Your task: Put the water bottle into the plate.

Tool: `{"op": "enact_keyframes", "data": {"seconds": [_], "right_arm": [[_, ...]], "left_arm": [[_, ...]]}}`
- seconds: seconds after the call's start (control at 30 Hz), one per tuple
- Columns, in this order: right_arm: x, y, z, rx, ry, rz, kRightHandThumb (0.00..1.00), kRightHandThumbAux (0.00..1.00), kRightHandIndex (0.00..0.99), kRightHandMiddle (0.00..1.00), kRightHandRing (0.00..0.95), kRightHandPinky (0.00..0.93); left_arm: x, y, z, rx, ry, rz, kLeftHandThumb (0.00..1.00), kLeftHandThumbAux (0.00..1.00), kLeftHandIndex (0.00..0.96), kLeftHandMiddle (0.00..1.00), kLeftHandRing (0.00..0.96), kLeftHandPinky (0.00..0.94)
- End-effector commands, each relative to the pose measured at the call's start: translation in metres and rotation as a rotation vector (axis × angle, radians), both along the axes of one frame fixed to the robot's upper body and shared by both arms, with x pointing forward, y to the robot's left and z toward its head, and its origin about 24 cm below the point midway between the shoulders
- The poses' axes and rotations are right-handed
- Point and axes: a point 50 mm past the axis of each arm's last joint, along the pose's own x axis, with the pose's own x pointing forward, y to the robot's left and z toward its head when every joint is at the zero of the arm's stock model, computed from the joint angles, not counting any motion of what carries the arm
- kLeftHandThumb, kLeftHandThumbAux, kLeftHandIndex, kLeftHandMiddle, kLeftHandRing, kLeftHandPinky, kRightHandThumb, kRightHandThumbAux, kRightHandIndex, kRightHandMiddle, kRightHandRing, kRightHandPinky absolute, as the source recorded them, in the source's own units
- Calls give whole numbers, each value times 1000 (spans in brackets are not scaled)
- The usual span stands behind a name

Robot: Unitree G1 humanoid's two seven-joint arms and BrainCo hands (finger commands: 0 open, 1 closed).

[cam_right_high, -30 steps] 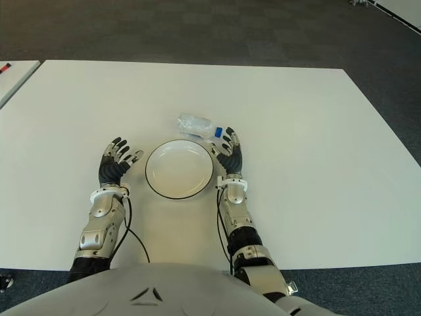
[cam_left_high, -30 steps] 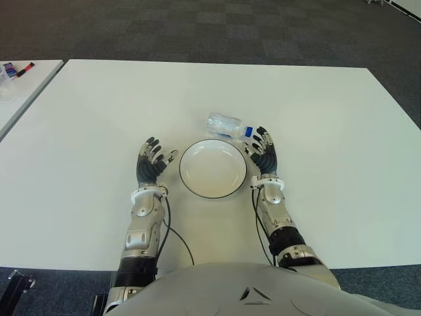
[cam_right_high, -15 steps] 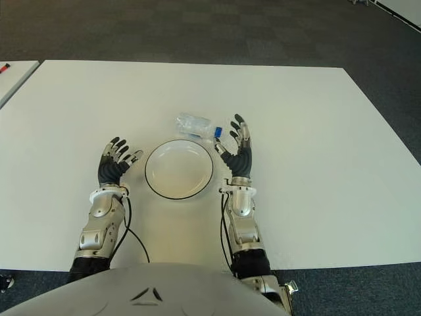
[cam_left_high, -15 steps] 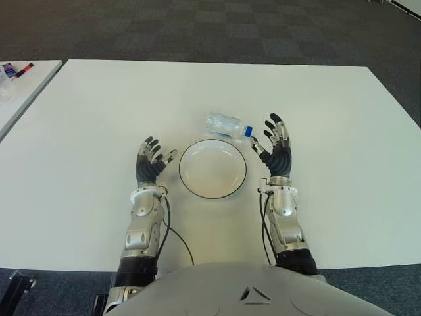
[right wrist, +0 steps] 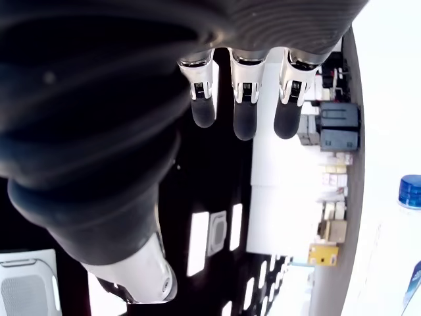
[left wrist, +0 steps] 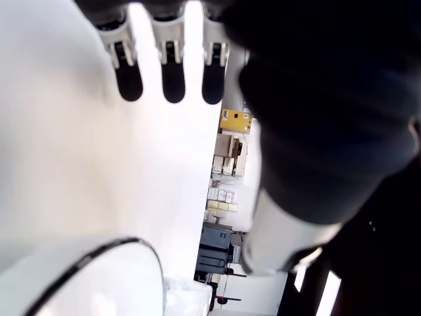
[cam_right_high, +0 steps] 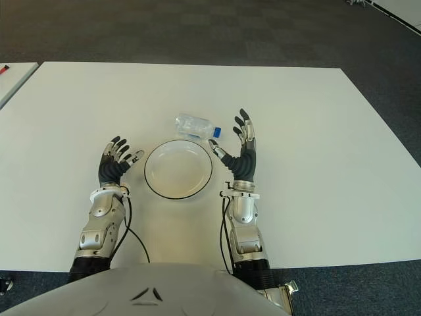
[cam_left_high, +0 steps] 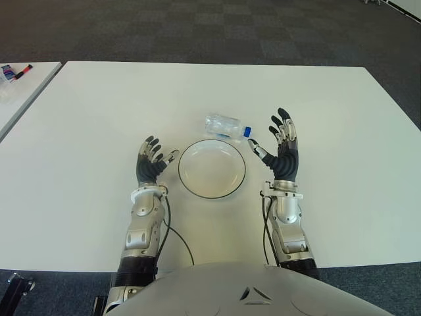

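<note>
Left eye view: dark carpet beyond a white desk (cam_left_high: 342,118); second white surface at 10 o'clock bearing markers (cam_left_high: 16,70). Plate (cam_left_high: 212,168) centred before the torso, nothing on it. Water bottle (cam_left_high: 225,125) lying on its side at 12 o'clock of the plate, just beyond the rim, blue cap pointing toward 3 o'clock. Task not yet done: bottle outside the plate. Right robot hand (cam_left_high: 281,146) raised at 3 o'clock of the plate, fingers spread and upright, palm turned toward the bottle cap, holding nothing. Probable reason for this posture: wide opening for a side approach to a lying, round body likely to roll. Left robot hand (cam_left_high: 152,162) at 9 o'clock of the plate, fingers loosely extended, holding nothing, clear of the bottle's likely path.

Right eye view: same layout. Near the cap, yet apart from it: thumb of the right robot hand.

Left wrist view: three fingertips (left wrist: 173,76) extended over bare desk, nothing between them and the palm. Dark-rimmed plate edge and a sliver of clear plastic farther off.

Right wrist view: three fingertips (right wrist: 242,108) extended, no object enclosed. Blue cap (right wrist: 410,191) visible at the frame edge, confirming the bottle beside the hand and ungrasped. Next requirement, as a judgement: closing around the bottle body rather than the cap, for a stable lift over the rim.
</note>
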Motion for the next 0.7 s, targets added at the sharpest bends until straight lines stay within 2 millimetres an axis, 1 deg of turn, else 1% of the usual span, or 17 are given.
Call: {"op": "enact_keyframes", "data": {"seconds": [0.03, 0.4, 0.7], "right_arm": [[0, 6, -4, 43, 34, 5, 84, 884, 71, 80, 100, 151], [-3, 7, 1, 58, 22, 9, 120, 864, 54, 81, 90, 129], [-3, 8, 3, 56, 11, -12, 131, 900, 79, 99, 105, 159]], "left_arm": [[2, -11, 0, -45, -3, 0, 22, 950, 146, 160, 144, 175], [1, -10, -1, -54, -3, -5, 28, 960, 145, 157, 139, 169], [1, -10, -2, -47, -1, -7, 27, 954, 144, 156, 140, 172]]}}
